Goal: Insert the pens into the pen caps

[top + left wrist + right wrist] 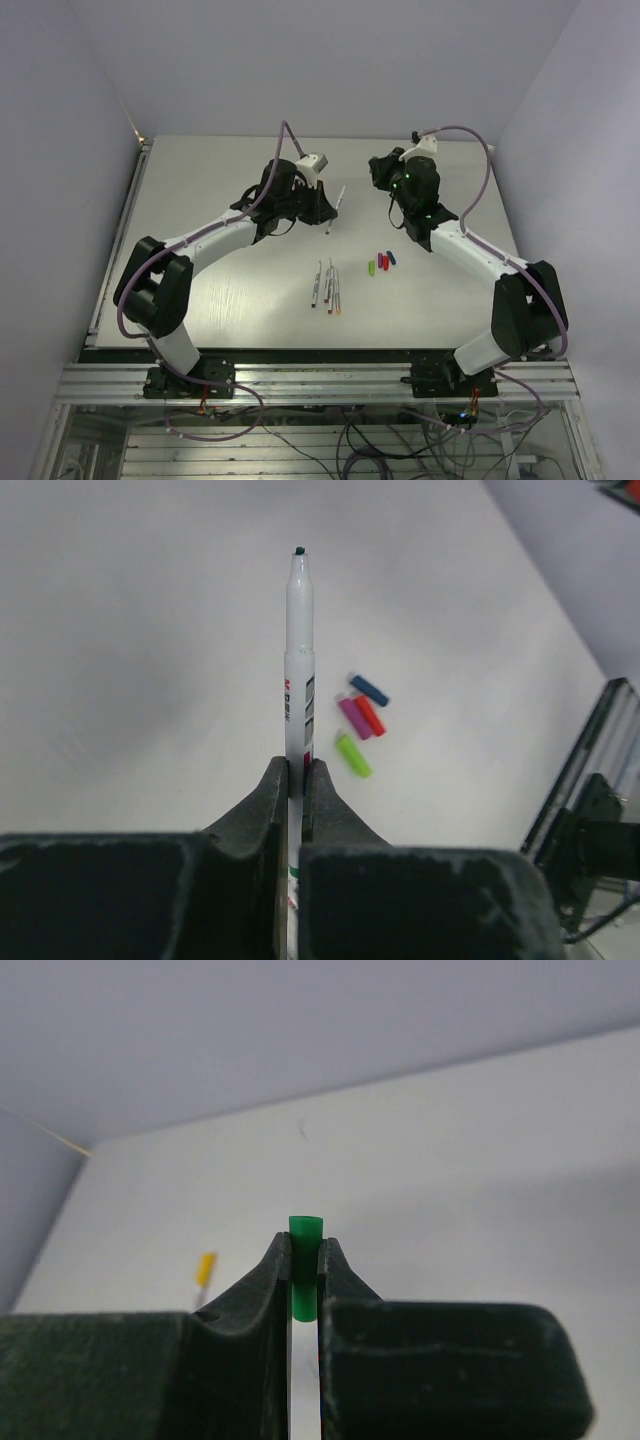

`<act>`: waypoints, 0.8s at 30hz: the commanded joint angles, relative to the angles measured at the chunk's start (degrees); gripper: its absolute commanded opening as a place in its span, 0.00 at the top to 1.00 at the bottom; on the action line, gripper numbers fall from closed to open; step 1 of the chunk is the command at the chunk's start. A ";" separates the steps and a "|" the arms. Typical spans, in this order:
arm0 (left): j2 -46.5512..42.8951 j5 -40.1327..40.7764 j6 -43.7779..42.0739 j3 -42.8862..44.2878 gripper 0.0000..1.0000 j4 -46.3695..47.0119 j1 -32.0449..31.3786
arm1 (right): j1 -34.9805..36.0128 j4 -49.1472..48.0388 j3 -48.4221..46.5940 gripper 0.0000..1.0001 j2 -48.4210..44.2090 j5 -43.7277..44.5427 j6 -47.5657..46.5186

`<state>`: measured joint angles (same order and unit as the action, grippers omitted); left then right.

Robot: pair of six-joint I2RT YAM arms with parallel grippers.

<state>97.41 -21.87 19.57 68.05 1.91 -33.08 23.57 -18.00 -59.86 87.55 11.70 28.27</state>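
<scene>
My left gripper (295,765) is shut on a white pen (299,650) and holds it above the table, its dark green tip pointing away. In the top view this gripper (326,208) sits at the table's far middle with the pen (338,206) sticking out. My right gripper (305,1241) is shut on a dark green cap (305,1260), open end outward. In the top view it (381,175) is just right of the left one. Blue (369,690), red (370,715), purple (353,718) and light green (353,755) caps lie together on the table.
Four more pens (326,286) lie side by side near the table's middle, left of the cap cluster (382,263). A pen's yellow end (205,1268) shows on the table at the left of the right wrist view. Walls close in the table at the back and sides.
</scene>
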 commanded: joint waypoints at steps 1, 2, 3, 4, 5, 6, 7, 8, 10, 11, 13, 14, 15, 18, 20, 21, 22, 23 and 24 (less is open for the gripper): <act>-3.12 -7.08 3.60 -1.39 0.93 8.74 0.35 | -0.28 -14.97 2.20 1.00 -0.81 -4.34 2.80; -3.31 -7.66 4.16 -1.57 0.93 9.59 0.33 | -0.28 -16.49 3.80 1.00 -0.58 -4.97 3.42; -3.43 -8.12 4.72 -1.71 0.93 10.08 0.30 | -0.24 -17.75 4.22 1.00 -0.48 -5.55 3.98; -3.54 -8.49 5.07 -1.84 0.93 10.51 0.35 | -0.25 -18.67 4.52 1.00 -0.41 -6.22 4.49; -3.54 -8.63 5.25 -1.93 0.93 10.82 0.30 | -0.28 -19.21 4.55 1.00 -0.15 -7.02 4.82; -3.63 -8.67 5.37 -1.95 0.93 11.03 0.34 | -0.27 -19.52 4.50 1.00 -0.07 -7.76 5.12; -3.55 -8.57 5.39 -1.96 0.93 11.02 0.30 | -0.32 -19.73 4.44 1.00 0.05 -8.56 5.41; -3.55 -8.45 5.34 -1.88 0.93 10.89 0.30 | -0.29 -19.83 4.40 1.00 0.05 -9.32 5.66; -3.46 -8.34 5.30 -1.78 0.93 10.88 0.32 | -0.28 -20.47 4.71 1.00 -0.09 -10.84 6.27; -3.35 -8.49 5.32 -1.72 0.93 10.96 0.37 | -0.28 -21.22 5.15 1.00 -0.38 -11.35 6.46; -3.19 -8.46 5.68 -1.70 0.93 11.30 0.32 | -0.28 -22.61 5.84 1.00 -0.82 -12.28 7.00; -3.04 -8.58 6.03 -1.69 0.93 11.52 0.30 | -0.28 -22.83 6.01 1.00 -0.94 -12.84 7.32; -3.06 -8.65 6.34 -1.88 0.93 11.93 0.30 | -0.28 -22.99 6.10 1.00 -1.05 -13.52 7.62; -3.27 -8.58 7.59 -2.61 0.93 13.45 0.35 | -0.30 -24.15 7.22 1.00 -1.19 -14.74 9.16; -3.41 -8.37 8.02 -2.82 0.93 14.11 0.37 | -0.28 -24.91 7.95 1.00 -1.18 -15.14 10.28; -3.41 -8.33 8.10 -2.83 0.93 14.18 0.33 | -0.28 -25.15 8.28 1.00 -1.15 -15.33 10.76; -3.38 -8.21 8.17 -2.84 0.93 14.11 0.36 | -0.24 -25.45 8.53 1.00 -1.15 -15.57 11.20; -3.41 -8.08 8.20 -2.91 0.93 14.01 0.30 | -0.28 -25.62 8.73 1.00 -1.26 -15.65 11.58; -3.38 -7.95 8.23 -2.97 0.93 13.88 0.34 | -0.27 -25.78 8.93 1.00 -1.33 -15.80 11.89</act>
<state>95.31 -28.82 26.92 65.63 12.53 -33.08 23.57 -40.27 -51.92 87.24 -2.42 37.76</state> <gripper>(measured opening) 0.102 0.050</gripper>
